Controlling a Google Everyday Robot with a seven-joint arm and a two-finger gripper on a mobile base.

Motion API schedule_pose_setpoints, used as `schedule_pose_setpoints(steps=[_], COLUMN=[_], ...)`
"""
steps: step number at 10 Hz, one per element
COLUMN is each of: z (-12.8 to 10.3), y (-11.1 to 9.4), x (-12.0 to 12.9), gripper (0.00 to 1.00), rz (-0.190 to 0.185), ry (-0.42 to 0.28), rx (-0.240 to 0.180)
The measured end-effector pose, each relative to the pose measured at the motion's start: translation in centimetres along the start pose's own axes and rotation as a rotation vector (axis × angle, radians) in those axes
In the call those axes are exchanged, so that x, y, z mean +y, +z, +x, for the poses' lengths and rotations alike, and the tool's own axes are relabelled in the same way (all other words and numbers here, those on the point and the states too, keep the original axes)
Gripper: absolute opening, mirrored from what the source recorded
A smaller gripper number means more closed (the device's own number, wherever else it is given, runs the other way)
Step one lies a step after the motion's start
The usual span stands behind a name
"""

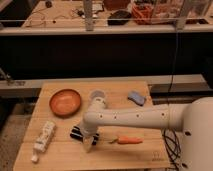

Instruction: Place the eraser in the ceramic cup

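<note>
Chiefly the risk is sitting in the grasp. The gripper (89,143) is hanging right over the middle of the eraser (78,132), w/ the wrist covering part of the block. I'm judging that a closure landing off-centre could be pinching only a corner, so the block could be twisting or slipping out on the lift. Jaw state: can't tell; the view isn't showing whether they're apart, together or clamped on the eraser.

Second worry: the eraser is looking approx. as long as the ceramic cup (97,94) is tall, and the cup is looking light w/ a narrow base. Coming in tilted or catching the rim could be tipping it, or nudging it toward the orange-brown bowl (65,102) sitting just left of the cup in view.

Third: the arm (135,119) is passing in front of the cup and hiding its lower part, so a careless lift could be brushing it. An orange carrot-like item (127,140) is lying in front of the cup and to its right, near the gripper, poss. getting swept.

Pose: the arm is reaching across the table (65,156) from the robot's body, running roughly level in front of the cup. It is bending down at the wrist, so the gripper is pointing at the tabletop. The eraser is lying flat on the table, in front of the cup and slightly left, not in it.
</note>
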Motion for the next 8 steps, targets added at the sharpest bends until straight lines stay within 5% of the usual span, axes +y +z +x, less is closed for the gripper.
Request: schedule_pose_setpoints(steps=[6, 8], z=[-0.11, -0.18], y=[0.54, 0.75], x=[-0.12, -0.12], gripper=[0.66, 0.49], rz=[-0.005, -0.009], ry=[0.000, 0.000], rx=[0.006, 0.008])
